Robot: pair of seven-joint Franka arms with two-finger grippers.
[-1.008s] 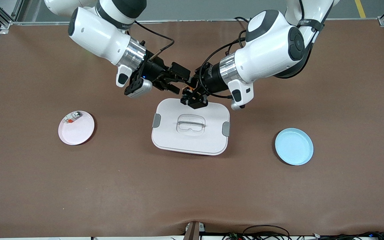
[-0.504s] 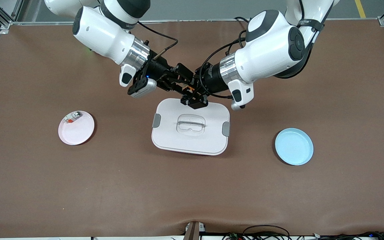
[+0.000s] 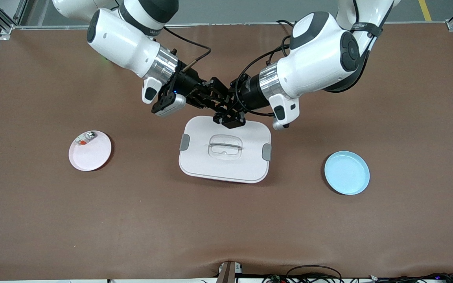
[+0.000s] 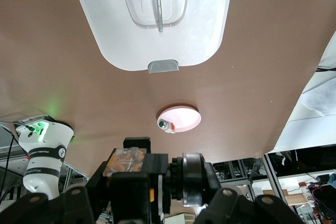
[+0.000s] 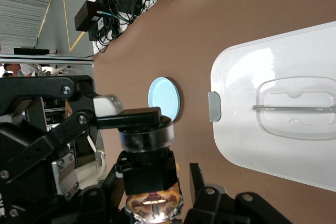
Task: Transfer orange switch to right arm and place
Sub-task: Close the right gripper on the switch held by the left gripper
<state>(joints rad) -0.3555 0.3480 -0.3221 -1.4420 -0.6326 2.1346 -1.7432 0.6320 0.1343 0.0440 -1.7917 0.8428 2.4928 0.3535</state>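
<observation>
Two grippers meet over the box's (image 3: 225, 148) edge, the orange switch (image 3: 221, 103) pinched in your left gripper (image 3: 226, 112). Right gripper (image 3: 214, 98) seems around it; I cannot tell whether it grips yet. Release early and the switch drops onto the box.

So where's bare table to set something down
Bare mat lies between the pink plate and white lidded box, between box and blue plate, and nearer the camera. Crowded where both end effectors meet above the box's edge.
</observation>
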